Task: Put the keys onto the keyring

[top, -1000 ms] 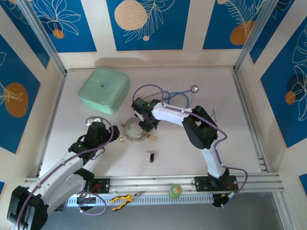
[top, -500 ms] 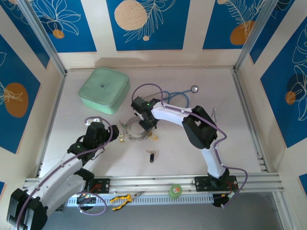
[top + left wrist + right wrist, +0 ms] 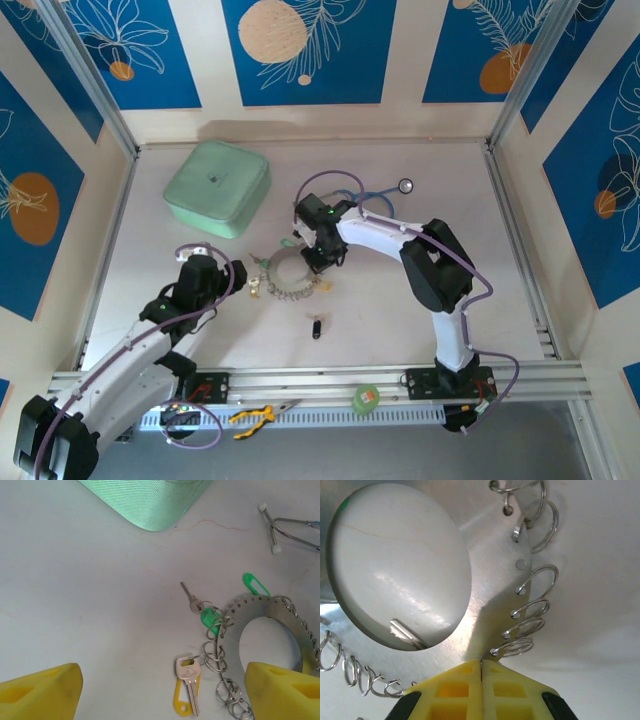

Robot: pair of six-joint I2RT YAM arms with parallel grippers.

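The keyring (image 3: 285, 271) is a flat silver band with small split rings along its rim, lying mid-table. My right gripper (image 3: 322, 260) is shut on its right edge; the wrist view shows the yellow pads (image 3: 460, 685) pinching the keyring band (image 3: 487, 605). A silver key on a yellow tag (image 3: 187, 682), a smaller silver key (image 3: 189, 596) and green tags (image 3: 209, 619) hang from the ring's left side (image 3: 260, 607). My left gripper (image 3: 160, 680) stands open just left of them, holding nothing. A black-headed key (image 3: 315, 327) lies loose, nearer the front edge.
A mint-green case (image 3: 216, 186) sits at the back left. A blue-tubed stethoscope (image 3: 375, 195) lies behind the right arm, its ear tips (image 3: 272, 530) near the ring. Yellow pliers (image 3: 255, 415) and a green tape roll (image 3: 366, 397) rest on the front rail.
My right gripper closed onto the keyring's band and shifted right, dragging the ring slightly with it. The left arm has stayed where it was.
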